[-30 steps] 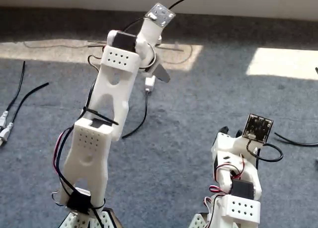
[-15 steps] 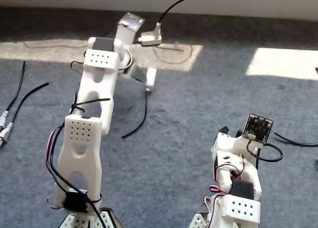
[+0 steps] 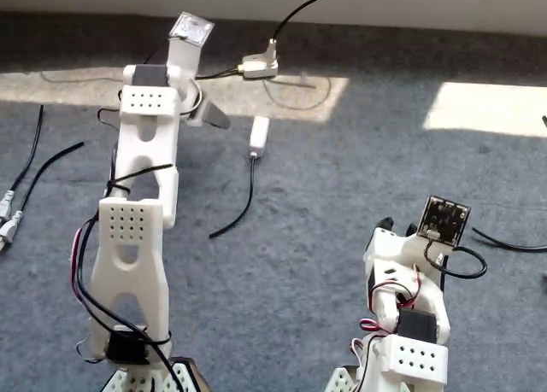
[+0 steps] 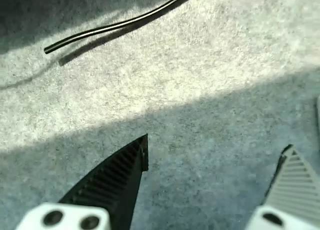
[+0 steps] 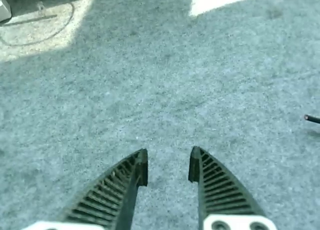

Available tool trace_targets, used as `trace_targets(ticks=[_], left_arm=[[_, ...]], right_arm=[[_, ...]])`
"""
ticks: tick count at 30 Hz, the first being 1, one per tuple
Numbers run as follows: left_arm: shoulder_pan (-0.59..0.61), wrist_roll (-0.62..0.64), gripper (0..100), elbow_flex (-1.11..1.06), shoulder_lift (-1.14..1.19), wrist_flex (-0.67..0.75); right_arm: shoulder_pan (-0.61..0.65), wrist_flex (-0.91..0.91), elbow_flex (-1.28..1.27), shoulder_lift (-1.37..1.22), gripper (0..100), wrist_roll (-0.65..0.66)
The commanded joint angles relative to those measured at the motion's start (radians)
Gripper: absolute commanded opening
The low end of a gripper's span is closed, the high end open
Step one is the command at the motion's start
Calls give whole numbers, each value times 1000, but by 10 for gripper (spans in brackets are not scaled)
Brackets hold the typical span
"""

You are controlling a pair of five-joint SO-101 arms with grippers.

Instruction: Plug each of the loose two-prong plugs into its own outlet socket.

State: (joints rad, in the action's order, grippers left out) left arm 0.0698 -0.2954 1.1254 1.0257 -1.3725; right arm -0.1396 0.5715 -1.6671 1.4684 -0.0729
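Plug [image 3: 258, 134] flat on carpet [image 3: 325, 238], long axis pointing away from the arm bases, cord [image 3: 249, 187] trailing back. Just beside left jaws, on their right. Left jaws wide apart, empty. Right jaws slightly apart, well short of plug.

Carpet [image 3: 333, 178] mostly open; plug cable [image 3: 251, 187] crosses centre.

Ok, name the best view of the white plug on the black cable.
High view: the white plug lies whole on the carpet, cable trailing. Left wrist view has perhaps a pale sliver; right wrist view faces other carpet.
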Motion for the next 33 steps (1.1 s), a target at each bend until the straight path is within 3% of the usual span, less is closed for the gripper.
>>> trace_targets(ticks=[1,5,9,16,21,33], left_arm=[[-139,137,389,101,-68,-64],[-191,348,389,128,-67,-61],[-197,436,389,125,-30,-40],[-120,439,389,134,171,80],[-30,439,389,136,191,120],[150,396,389,243,193,77]], right_arm=[[2,-24,-36,7,152,9],[2,-24,-36,7,152,9],[2,-24,-36,7,152,9],[2,-24,-36,7,152,9],[2,-24,-36,7,152,9],[5,-24,-36,7,152,9]])
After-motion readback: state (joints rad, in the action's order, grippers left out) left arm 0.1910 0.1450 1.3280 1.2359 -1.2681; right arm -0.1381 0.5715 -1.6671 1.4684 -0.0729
